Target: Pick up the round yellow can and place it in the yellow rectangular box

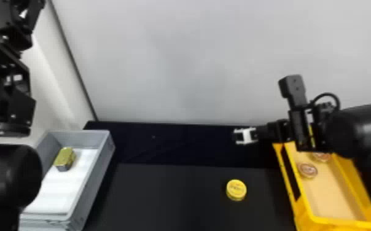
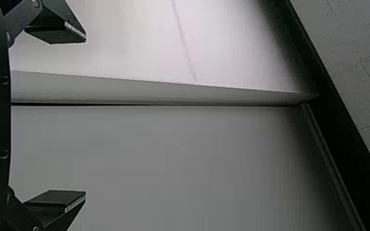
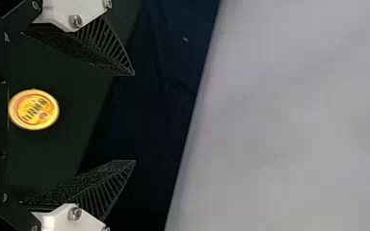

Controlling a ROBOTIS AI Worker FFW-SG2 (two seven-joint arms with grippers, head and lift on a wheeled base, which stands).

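A round yellow can (image 1: pixel 236 189), seemingly metal, lay on the flat black tabletop (image 1: pixel 169 196), likely light and stiff, best held by its sides. The black right gripper (image 3: pixel 135 118) and left gripper (image 2: pixel 85 117) had empty, parted fingers.

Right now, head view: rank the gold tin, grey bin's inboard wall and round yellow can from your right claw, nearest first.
1. Round yellow can: on the black tabletop, right of centre, same side as the right claw.
2. Grey bin's inboard wall: robot's left.
3. Gold tin: inside that bin, farther left.
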